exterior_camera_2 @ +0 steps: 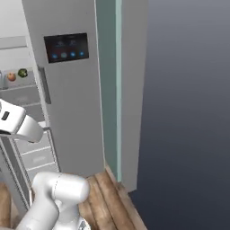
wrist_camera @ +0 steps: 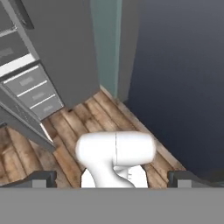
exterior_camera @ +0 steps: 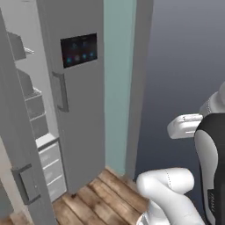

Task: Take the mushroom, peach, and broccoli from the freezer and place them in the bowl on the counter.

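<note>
The robot's gripper (wrist_camera: 112,178) hung with its jaws spread wide and nothing between them, pointed down at the wooden floor (wrist_camera: 74,127) beside the refrigerator. Just beyond the fingertips (wrist_camera: 41,178), the freezer (wrist_camera: 26,83) stood with its door swung open, grey drawers stacked at its foot.

Farther back, in the right base view, the peach (exterior_camera_2: 11,77) and the broccoli (exterior_camera_2: 22,72) sat side by side on an upper shelf of the white interior, well apart from the hand. A pale speck at the frame's left edge beside the peach might have been the mushroom, though it was too small and cropped to say.

Beyond them rose the wider grey door (exterior_camera: 77,101) with its dark dispenser panel (exterior_camera: 79,49), closed, and a teal wall strip (exterior_camera: 118,83) behind it.

By the look of it, the job had barely begun: the door was open, but no produce had been lifted, and all three items remained to be carried to the bowl on the counter.
</note>
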